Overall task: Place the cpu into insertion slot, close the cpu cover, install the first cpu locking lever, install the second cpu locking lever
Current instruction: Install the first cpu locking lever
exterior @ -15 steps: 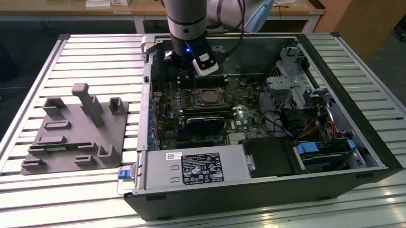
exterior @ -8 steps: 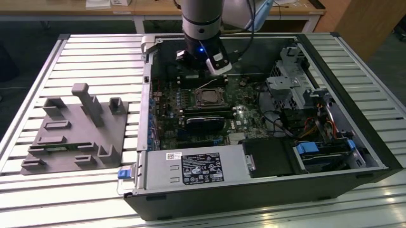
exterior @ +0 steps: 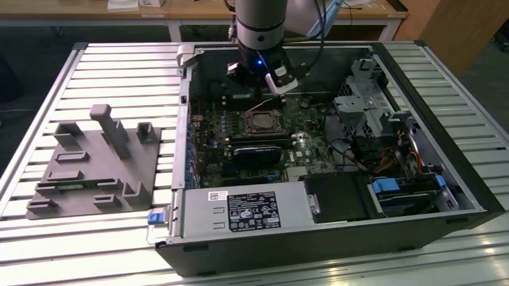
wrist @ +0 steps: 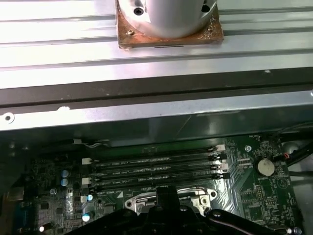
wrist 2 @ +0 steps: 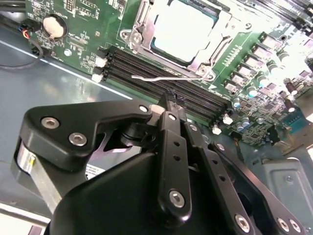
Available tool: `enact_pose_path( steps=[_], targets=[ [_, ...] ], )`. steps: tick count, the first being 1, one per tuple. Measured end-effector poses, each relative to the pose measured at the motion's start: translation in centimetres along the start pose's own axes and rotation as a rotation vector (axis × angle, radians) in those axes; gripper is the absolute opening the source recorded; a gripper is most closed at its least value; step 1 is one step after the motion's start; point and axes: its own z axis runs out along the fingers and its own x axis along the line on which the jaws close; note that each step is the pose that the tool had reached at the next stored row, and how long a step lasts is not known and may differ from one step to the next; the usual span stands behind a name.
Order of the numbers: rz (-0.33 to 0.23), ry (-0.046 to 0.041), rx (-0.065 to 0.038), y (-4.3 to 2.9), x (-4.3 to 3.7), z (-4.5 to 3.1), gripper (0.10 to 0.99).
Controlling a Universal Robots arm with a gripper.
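The cpu (wrist 2: 183, 24) shows its pale face inside the insertion slot (exterior: 263, 123) on the green board. The cpu cover (wrist 2: 215, 41), a silver frame, lies flat around the chip. A thin wire locking lever (wrist 2: 166, 77) stands raised from the socket's corner, slanting out over the memory slots. My gripper (wrist 2: 168, 98) hangs just beyond that lever, over the memory slots, its black fingers (wrist 2: 171, 147) together with nothing between them. In the exterior view the gripper (exterior: 253, 95) is behind the socket, inside the open case. In the first wrist view the gripper (wrist: 168, 196) is over the socket's silver frame (wrist: 200, 200).
Black memory slots (wrist: 156, 169) lie beside the socket, and a coin battery (wrist: 266, 167) sits on the board. A long black card (exterior: 258, 152), a power supply (exterior: 247, 211) and a drive cage (exterior: 366, 107) crowd the case. A grey fixture block (exterior: 95, 167) stands on the exterior view's left.
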Motion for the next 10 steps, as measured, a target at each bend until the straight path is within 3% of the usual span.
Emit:
enact_pose_path(
  steps=[2, 6, 10],
  targets=[
    [-0.001, -0.0018, 0.000, 0.00, -0.01, 0.00, 0.106],
    [-0.005, -0.0178, -0.002, -0.09, 0.00, 0.24, 0.106],
    [-0.008, -0.0268, -0.003, -0.27, 0.03, 0.79, 0.106]
  ],
)
